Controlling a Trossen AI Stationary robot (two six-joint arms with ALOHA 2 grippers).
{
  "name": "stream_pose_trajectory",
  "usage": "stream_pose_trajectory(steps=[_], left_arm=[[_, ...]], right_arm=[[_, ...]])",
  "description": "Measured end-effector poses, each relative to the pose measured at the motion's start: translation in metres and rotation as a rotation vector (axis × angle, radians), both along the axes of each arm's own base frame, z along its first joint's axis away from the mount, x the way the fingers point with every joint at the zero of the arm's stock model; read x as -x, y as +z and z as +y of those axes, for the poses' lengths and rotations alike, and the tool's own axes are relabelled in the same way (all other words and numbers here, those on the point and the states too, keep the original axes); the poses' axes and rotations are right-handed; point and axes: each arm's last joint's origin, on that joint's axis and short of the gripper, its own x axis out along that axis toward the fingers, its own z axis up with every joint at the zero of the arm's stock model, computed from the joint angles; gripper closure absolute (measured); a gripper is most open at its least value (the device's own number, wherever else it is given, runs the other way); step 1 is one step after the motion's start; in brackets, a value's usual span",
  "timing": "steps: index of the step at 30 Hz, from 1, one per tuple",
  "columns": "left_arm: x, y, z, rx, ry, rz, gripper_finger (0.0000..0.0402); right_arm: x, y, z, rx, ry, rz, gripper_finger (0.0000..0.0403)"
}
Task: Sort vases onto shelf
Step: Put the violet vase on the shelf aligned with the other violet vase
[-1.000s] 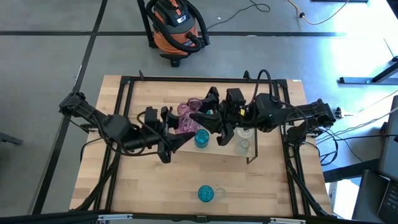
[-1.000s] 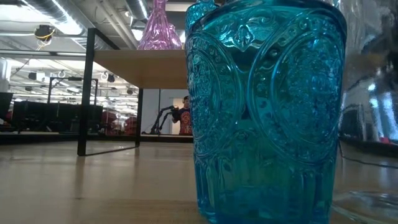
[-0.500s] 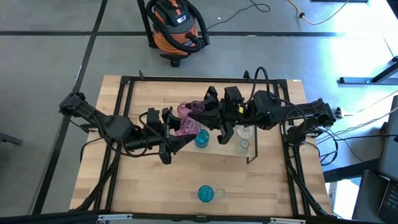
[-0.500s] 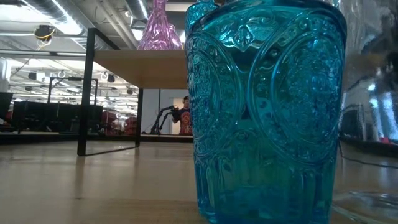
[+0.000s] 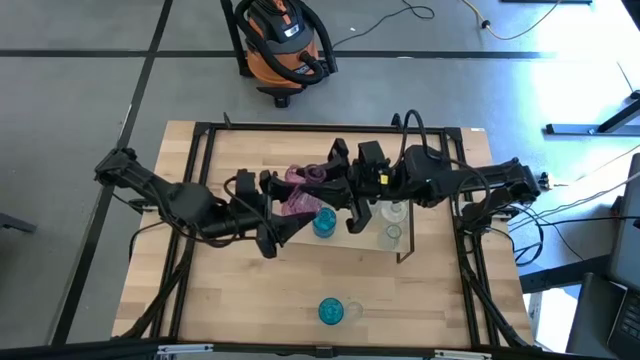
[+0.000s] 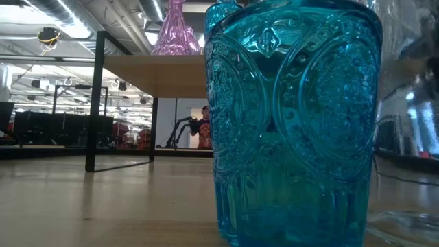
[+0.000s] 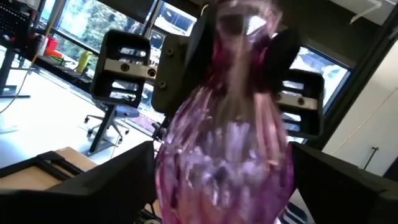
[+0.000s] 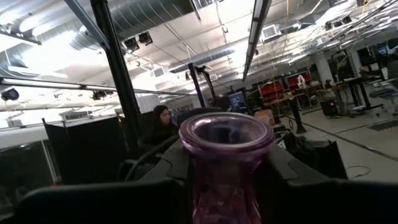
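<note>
- standing mid-table [image 5: 240,300], the light-wood shelf [image 5: 345,238] carries a teal vase [image 5: 324,223] and clear vases [image 5: 391,235].
- left tool [image 5: 290,208] gapes wide around a pink vase [image 7: 227,155], body between its fingers.
- right tool [image 5: 322,182] pinches that vase's neck.
- another teal vase [image 5: 331,311] stands near the table's front.

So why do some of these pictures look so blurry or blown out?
Low view: the teal vase stands right against the lens, filling the frame, and the clear glass beside it is a smear. Left wrist view: the pink vase is soft and out of focus, and the windows behind glare white. Right wrist view: ceiling lights wash out the background.
</note>
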Motion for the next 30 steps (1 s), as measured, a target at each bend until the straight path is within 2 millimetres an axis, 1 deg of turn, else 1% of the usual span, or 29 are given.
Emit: stream_pose_trajectory(steps=[2, 5, 9, 12, 15, 18, 21, 23, 26, 28, 30], left_arm=[[0.003, 0.002, 0.001, 0.002, 0.001, -0.004, 0.0038], [0.014, 0.008, 0.004, 0.011, -0.008, 0.000, 0.0038], [0.042, 0.014, 0.011, 0.061, -0.004, 0.062, 0.0045], [0.066, 0.005, 0.014, 0.151, 0.004, 0.179, 0.0050], [0.087, -0.017, 0.014, 0.259, 0.049, 0.352, 0.0060], [0.101, -0.051, 0.013, 0.385, 0.119, 0.571, 0.0072], [0.104, -0.088, 0.011, 0.497, 0.234, 0.799, 0.0085], [0.102, -0.113, 0.008, 0.536, 0.306, 0.911, 0.0094], [0.097, -0.146, 0.002, 0.574, 0.352, 0.990, 0.0105], [0.093, -0.162, -0.001, 0.601, 0.364, 0.979, 0.0110], [0.090, -0.173, -0.003, 0.619, 0.375, 0.952, 0.0113]], right_arm=[[0.004, 0.002, -0.001, 0.011, -0.012, 0.009, 0.0316], [0.010, 0.006, -0.002, 0.028, -0.020, 0.005, 0.0316], [0.016, 0.007, -0.003, 0.060, -0.043, 0.065, 0.0316], [0.025, 0.009, -0.004, 0.084, -0.056, 0.100, 0.0316], [0.033, 0.013, -0.004, 0.103, -0.078, 0.107, 0.0316], [0.037, 0.016, -0.003, 0.117, -0.089, 0.103, 0.0317], [0.040, 0.018, -0.003, 0.125, -0.110, 0.092, 0.0317], [0.041, 0.019, -0.003, 0.131, -0.113, 0.084, 0.0317], [0.041, 0.019, -0.003, 0.133, -0.115, 0.084, 0.0317], [0.041, 0.019, -0.003, 0.133, -0.115, 0.084, 0.0317], [0.041, 0.019, -0.003, 0.133, -0.115, 0.084, 0.0317]])
